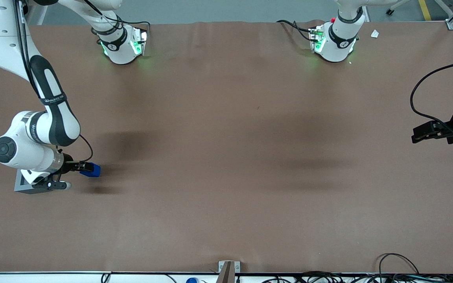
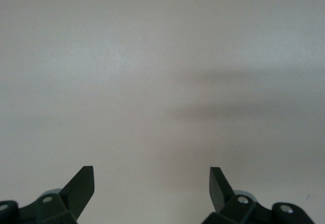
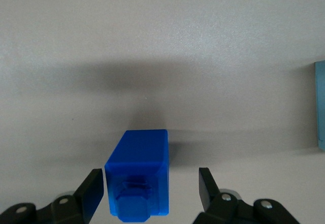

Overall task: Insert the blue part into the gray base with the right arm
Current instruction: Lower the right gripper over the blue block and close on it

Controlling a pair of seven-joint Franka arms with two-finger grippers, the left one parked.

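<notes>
The white multi-jointed right arm (image 1: 49,118) with black joint bands reaches down over the working arm's end of the brown table surface (image 1: 226,157), its forearm descending toward the front camera and its wrist bent so that the black two-finger gripper (image 1: 80,168) points nearly straight down, a little above the table. The arm's upper links are cut off by the edge of the front view. The light gray cube-like base (image 1: 22,185) sits on the table directly under the wrist; only one corner and part of its top show, and its recessed opening is hidden by the wrist. In the right wrist view a pale strip (image 3: 320,104) at the frame edge is cut off and cannot be identified with certainty. The gripper (image 3: 151,189) stands spread wide: one finger (image 3: 91,193) touches or nearly touches the small bright blue plastic block (image 3: 138,172), the other finger (image 3: 208,191) is clearly apart from it, so nothing is clamped. The blue block (image 1: 92,170) rests between the fingers, beside the gray base, its smaller raised stub facing the wrist camera.
</notes>
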